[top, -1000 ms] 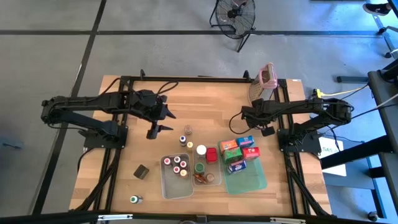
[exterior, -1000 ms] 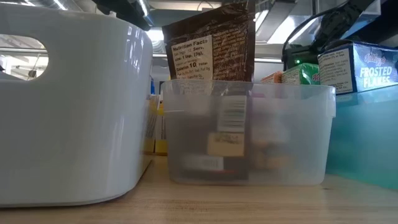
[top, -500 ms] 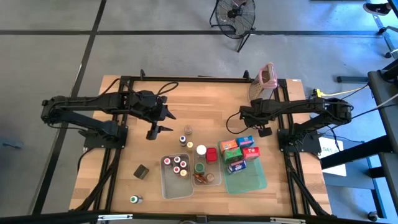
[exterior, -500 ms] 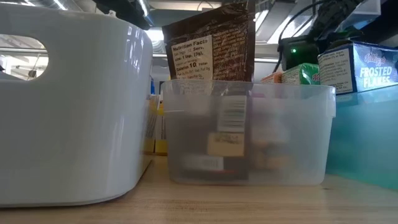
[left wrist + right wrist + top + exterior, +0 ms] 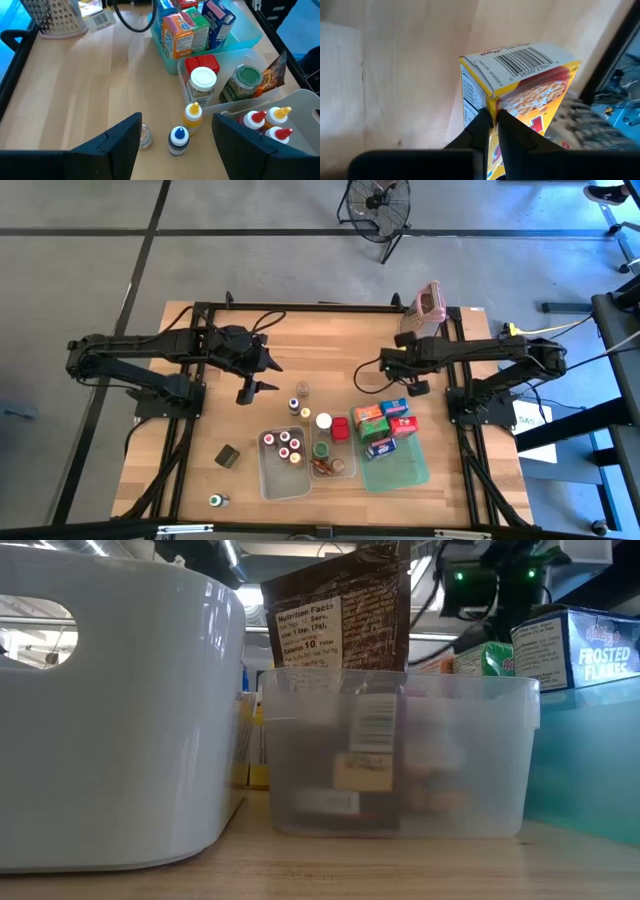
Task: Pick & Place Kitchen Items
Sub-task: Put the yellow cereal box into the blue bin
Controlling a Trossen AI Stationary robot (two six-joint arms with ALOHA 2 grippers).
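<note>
Pinching a small yellow cereal carton, the right gripper has its jaws pressed thin onto the carton's edge; in the high view that gripper sits right of centre, above the green tray, but the carton itself can't be made out there. Judging from that, one carton is in mid-transfer and not yet placed. Left gripper hangs with jaws spread, holding nothing, over three loose items on the worktop: a yellow squeeze bottle, a blue-capped jar and a small clear jar. In the high view it shows left of centre. Already sorted, lower centre of the high view: red-capped bottles in the white tub, several cartons in the green tray, and a few jars in a smaller tub. Still out: a dark box and a green-capped jar at lower left. Roughly over halfway, by my read.
</note>
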